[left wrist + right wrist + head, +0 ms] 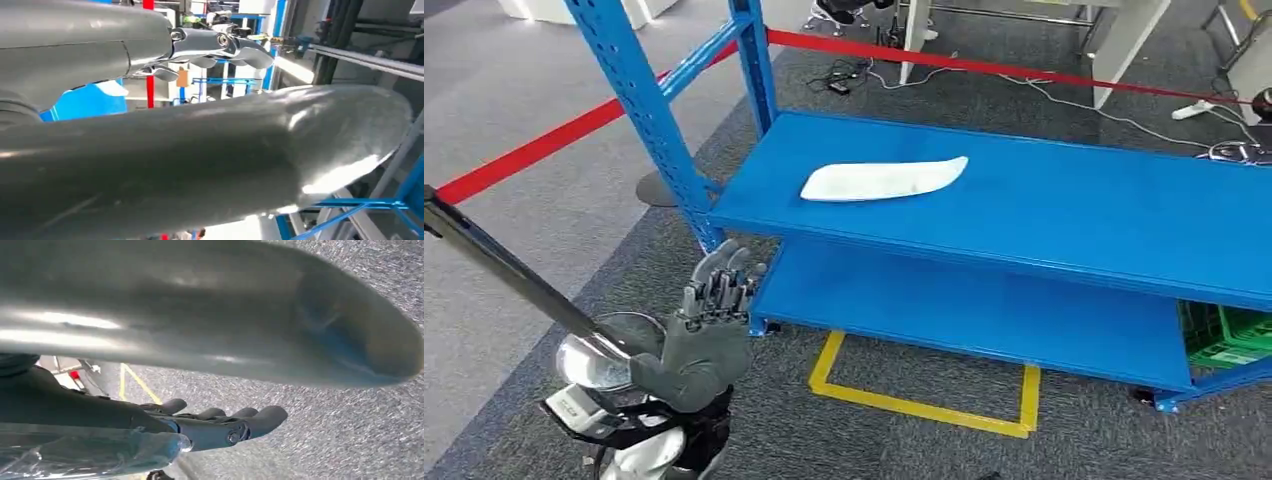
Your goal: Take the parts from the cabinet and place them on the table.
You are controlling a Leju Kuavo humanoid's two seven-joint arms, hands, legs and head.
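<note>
Closest to us in the head view is our left hand (714, 310), raised in front of the body with its fingers (722, 280) upright, apart and holding nothing. A long dark bar (509, 270) runs slantwise from the left edge down toward the arm behind that hand; we cannot tell what it is.

Ahead and to the right of that hand stands the blue cabinet (1064, 215), an open rack with two flat shelves. On its upper shelf lies the white part (884, 180), a long flat curved piece resting near the shelf's left end. It lies well apart from our left hand, higher and further forward, with the cabinet's blue shelf edge (649, 120) between them.

Our right hand (220, 427) shows in the right wrist view above grey carpet (350, 440). Its dark fingers (265, 417) are stretched out side by side, and something clear and glossy (90, 450) lies against its underside; we cannot tell whether the hand holds it.

On the floor below the cabinet a yellow tape outline (924, 400) marks a square, and a red tape barrier (984, 65) runs behind.
</note>
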